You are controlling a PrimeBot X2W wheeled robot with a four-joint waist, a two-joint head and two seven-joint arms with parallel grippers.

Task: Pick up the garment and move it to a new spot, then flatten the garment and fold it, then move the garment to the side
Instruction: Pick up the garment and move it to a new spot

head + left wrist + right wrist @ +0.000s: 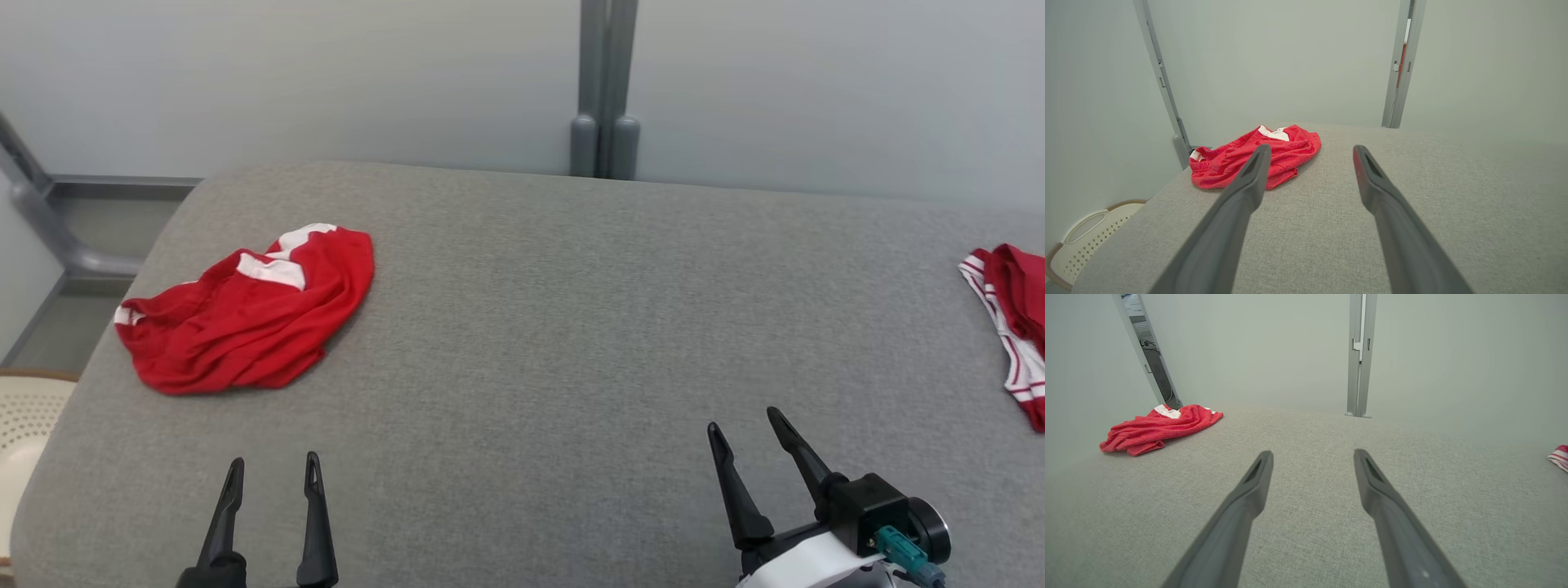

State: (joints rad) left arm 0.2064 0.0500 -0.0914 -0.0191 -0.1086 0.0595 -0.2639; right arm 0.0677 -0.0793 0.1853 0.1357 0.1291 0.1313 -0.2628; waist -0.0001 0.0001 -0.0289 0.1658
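A crumpled red garment [245, 314] with white patches lies in a heap at the far left of the grey padded table [539, 327]. The left wrist view has the garment [1253, 161] just past my left fingertips, and the right wrist view has the garment [1157, 428] far off to the left. My left gripper [273, 469] stands open near the front edge, well short of the heap, nothing between its fingers. At the front right my right gripper [741, 420] is open and empty too.
A second red cloth with white striped trim [1012, 322] lies at the table's right edge, also seen as a small red and white cloth [1560, 456]. A cream perforated basket [20, 425] sits on the floor left of the table. Grey wall panels and a post [604, 90] stand behind.
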